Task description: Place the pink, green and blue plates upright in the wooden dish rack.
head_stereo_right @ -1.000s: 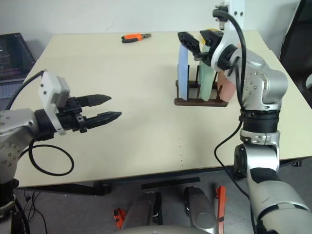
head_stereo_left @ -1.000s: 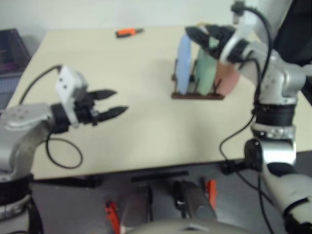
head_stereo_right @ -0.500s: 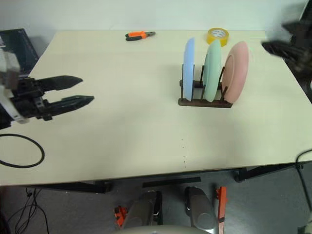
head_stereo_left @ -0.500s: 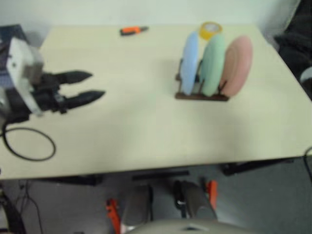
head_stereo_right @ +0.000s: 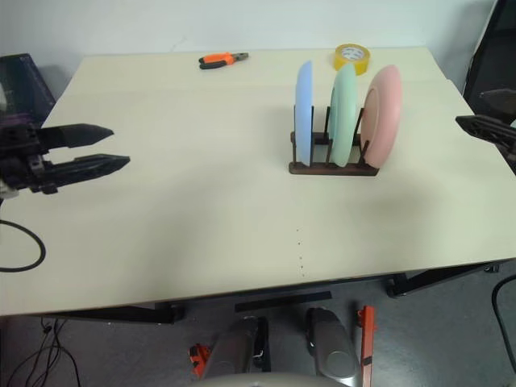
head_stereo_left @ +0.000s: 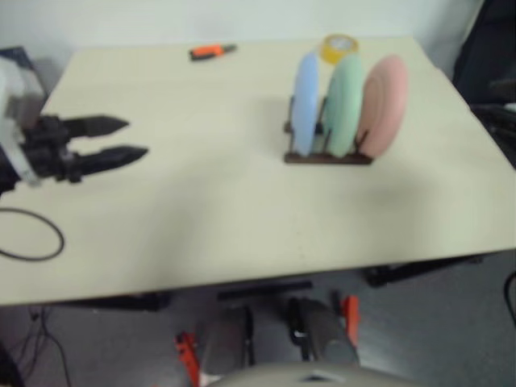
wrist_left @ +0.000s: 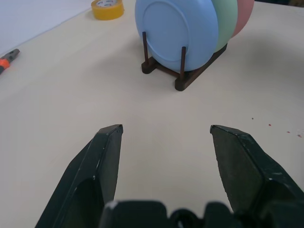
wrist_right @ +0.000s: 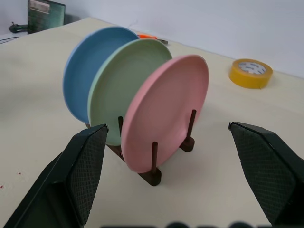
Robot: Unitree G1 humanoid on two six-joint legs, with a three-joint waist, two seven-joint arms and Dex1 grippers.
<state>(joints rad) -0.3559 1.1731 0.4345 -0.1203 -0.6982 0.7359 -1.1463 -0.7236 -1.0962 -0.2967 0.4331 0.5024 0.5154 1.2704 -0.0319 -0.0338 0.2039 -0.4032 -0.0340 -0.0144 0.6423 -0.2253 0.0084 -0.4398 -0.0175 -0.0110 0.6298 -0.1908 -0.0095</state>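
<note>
The blue plate, green plate and pink plate stand upright side by side in the dark wooden dish rack on the right half of the table. My left gripper hovers open and empty over the table's left edge, pointing toward the rack from far off. At the right edge, my right gripper is open and empty, well clear of the pink plate. The right wrist view faces the pink plate between wide-spread fingers.
A yellow tape roll lies behind the rack. An orange-handled tool rests near the table's far edge. A black cable loop hangs at the left. A dark chair stands at the far right.
My right arm swung away from the rack out to the right edge, leaving the plates standing. The left gripper drew back to the left. Both stay open.
</note>
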